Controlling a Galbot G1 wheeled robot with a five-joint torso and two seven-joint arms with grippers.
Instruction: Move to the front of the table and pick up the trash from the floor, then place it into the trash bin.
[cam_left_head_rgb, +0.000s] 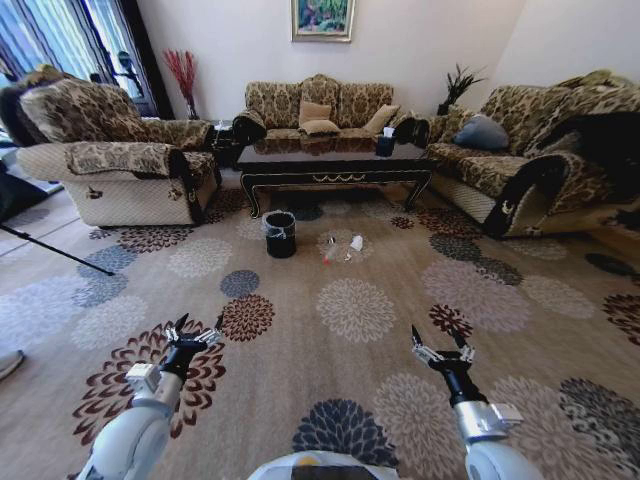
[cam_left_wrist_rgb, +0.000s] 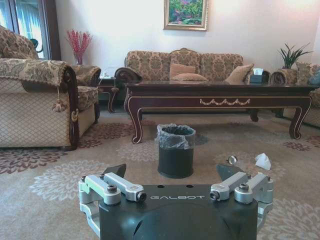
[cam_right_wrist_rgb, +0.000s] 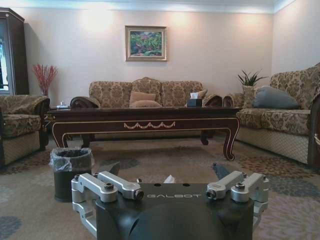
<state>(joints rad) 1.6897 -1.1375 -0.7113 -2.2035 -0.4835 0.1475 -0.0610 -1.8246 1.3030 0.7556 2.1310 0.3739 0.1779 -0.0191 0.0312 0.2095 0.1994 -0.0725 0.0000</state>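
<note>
The floor (cam_left_head_rgb: 330, 300) is beige carpet covered in large round flower medallions, brown, grey, cream and dark blue, and it runs from the robot up to the seating at the far wall. There the counter (cam_left_head_rgb: 335, 165), long, low and glossy dark with a gold ornament on its apron, stands in front of a patterned sofa (cam_left_head_rgb: 318, 108), with an armchair (cam_left_head_rgb: 110, 150) on the left and a second sofa (cam_left_head_rgb: 520, 150) on the right. A tissue box (cam_left_head_rgb: 385, 145) sits toward the counter's right end. A framed picture (cam_left_head_rgb: 322, 18) hangs on the pale wall above, with red stems (cam_left_head_rgb: 183, 75) and a green plant (cam_left_head_rgb: 455, 88) in the corners. The bin (cam_left_head_rgb: 280, 234), black with a clear liner over its rim, stands on the carpet just before the counter. The trash lies on the carpet near the bin's right: a bottle (cam_left_head_rgb: 328, 250) and a paper wad (cam_left_head_rgb: 356, 243), slightly apart. Both arms hang low over the near carpet, well apart from all this: the left gripper (cam_left_head_rgb: 195, 335) and the right gripper (cam_left_head_rgb: 440, 347), each with fingers spread and holding nothing.
</note>
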